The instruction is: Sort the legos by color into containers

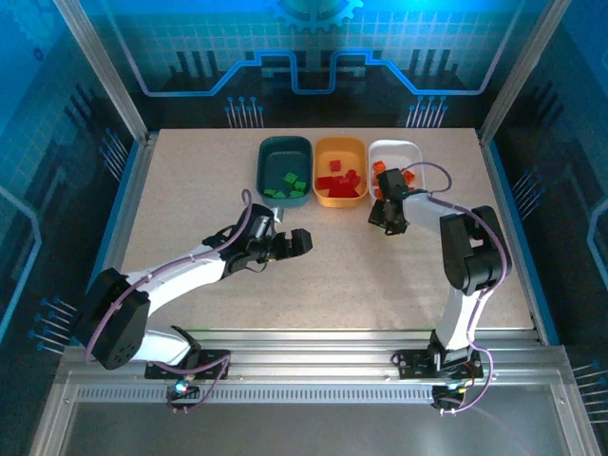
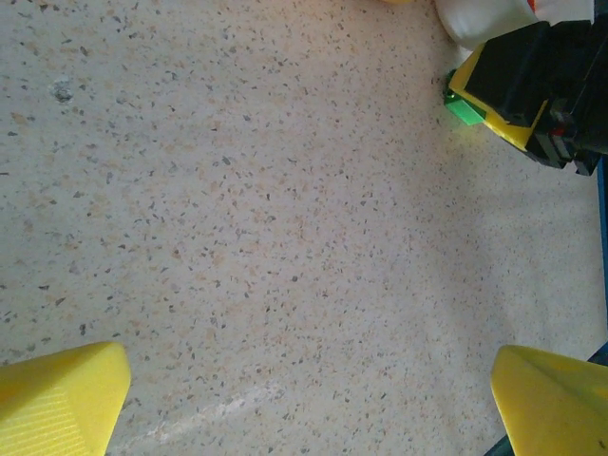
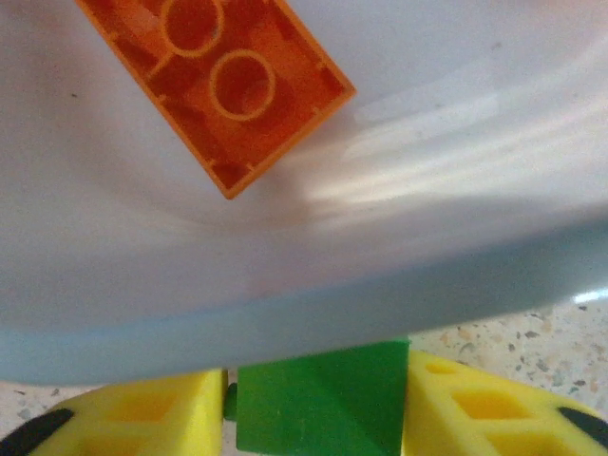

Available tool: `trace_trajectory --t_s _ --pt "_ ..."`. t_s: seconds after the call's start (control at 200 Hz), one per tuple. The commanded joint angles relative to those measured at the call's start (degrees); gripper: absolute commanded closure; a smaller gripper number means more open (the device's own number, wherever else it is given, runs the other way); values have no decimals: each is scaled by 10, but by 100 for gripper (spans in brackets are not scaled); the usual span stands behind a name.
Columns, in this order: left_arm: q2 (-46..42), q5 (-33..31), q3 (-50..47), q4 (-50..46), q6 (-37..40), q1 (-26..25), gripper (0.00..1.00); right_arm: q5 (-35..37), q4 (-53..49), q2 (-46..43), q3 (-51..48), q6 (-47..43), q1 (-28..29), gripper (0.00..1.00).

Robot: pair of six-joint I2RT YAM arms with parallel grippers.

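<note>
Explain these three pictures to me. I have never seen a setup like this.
These are two robot arms bolted to the near edge of a table. The wide picture comes from a fixed camera above and behind them. The other two come from a small camera on each wrist, so the yellow shapes at the bottom are that arm's own fingers.

Three trays sit at the far side: a teal tray with green bricks, an orange tray with red bricks, and a white tray with orange bricks.

The left hand is open over bare table. The right hand, just outside the white tray's wall, grips one green brick between its fingers.
</note>
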Motion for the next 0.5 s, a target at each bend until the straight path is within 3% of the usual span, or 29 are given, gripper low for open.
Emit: trace_trajectory --t_s 0.0,0.17,0.3,0.405,0.495 --pt "-18 -15 27 -27 22 -2 1 0 9 -6 -13 -2 -6 59" --pt "-27 -20 30 -32 27 -1 1 17 10 -51 -38 -12 12 60" --pt "-53 -30 19 -33 23 6 1 44 -4 -106 -50 -17 63 60" --pt "-85 -34 -2 -36 8 41 1 50 -5 -135 -32 -12 127 60" --pt "-109 -38 -30 -42 -33 102 1 35 23 -110 16 -8 186 60"
